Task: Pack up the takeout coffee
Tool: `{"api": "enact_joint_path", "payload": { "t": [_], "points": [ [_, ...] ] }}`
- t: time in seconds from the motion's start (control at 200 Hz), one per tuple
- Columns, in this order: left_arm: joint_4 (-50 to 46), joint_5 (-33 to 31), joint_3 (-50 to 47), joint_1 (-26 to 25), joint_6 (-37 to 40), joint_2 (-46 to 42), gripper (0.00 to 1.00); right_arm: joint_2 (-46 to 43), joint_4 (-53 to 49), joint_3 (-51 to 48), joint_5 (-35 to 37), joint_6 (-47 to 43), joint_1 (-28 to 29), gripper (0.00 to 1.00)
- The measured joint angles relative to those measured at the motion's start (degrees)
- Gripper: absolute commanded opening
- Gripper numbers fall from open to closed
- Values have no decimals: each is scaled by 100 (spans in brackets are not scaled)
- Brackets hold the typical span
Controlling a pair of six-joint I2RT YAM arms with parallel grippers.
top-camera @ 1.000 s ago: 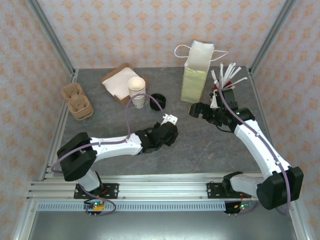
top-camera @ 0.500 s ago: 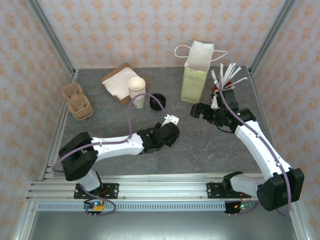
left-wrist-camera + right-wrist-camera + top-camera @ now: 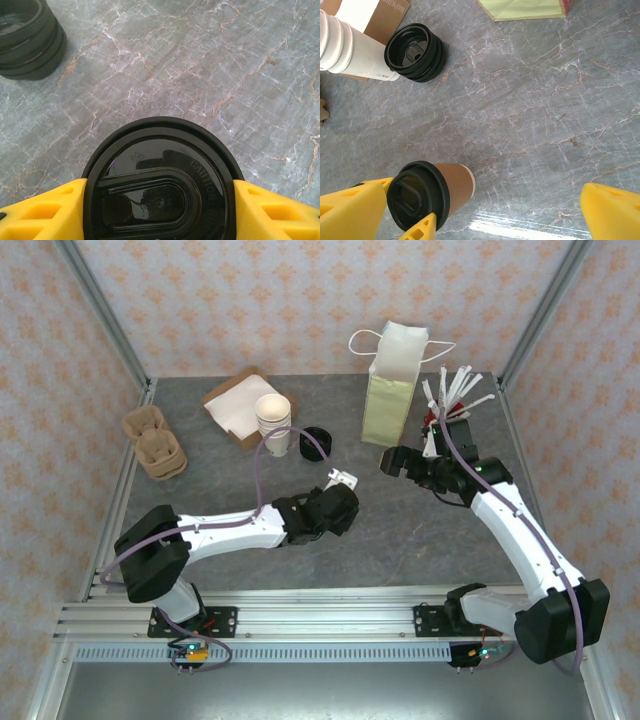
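The takeout coffee (image 3: 451,189) is a tan paper cup with a round black lid (image 3: 160,150). My left gripper (image 3: 160,186) is shut on it, one yellow finger (image 3: 45,212) pressed on each side of the lid rim. In the top view this gripper (image 3: 338,502) is at mid-table and covers the cup. My right gripper (image 3: 486,186) stands open over bare table just right of the cup, near the foot of the bag (image 3: 392,460). The white and pale-green paper bag (image 3: 393,390) stands upright at the back, its top open.
A stack of lidless cream cups (image 3: 273,422) and a stack of loose black lids (image 3: 313,443) stand behind the left gripper. Napkins on brown card (image 3: 236,403) and cardboard cup carriers (image 3: 155,445) lie at back left. White straws (image 3: 455,390) stand right of the bag.
The left gripper has barely moved, with the cup in it. The right arm has hardly moved.
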Motion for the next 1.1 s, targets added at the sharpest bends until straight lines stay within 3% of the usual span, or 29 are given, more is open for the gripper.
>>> {"api": "enact_joint_path", "payload": {
  "t": [0.38, 0.781, 0.966, 1.101],
  "points": [
    [-376, 216, 74, 0, -131, -103, 76, 0, 0, 4, -4, -2, 0, 100],
    [-894, 376, 85, -9, -376, -271, 81, 2, 0, 20, 7, -28, 68, 100],
    [-1180, 389, 85, -11, -389, -463, 91, 0, -35, 26, 203, -201, 284, 100],
    [-1296, 387, 109, -9, -372, -732, 93, -22, -105, 28, 363, -365, 485, 100]
  ]
}}
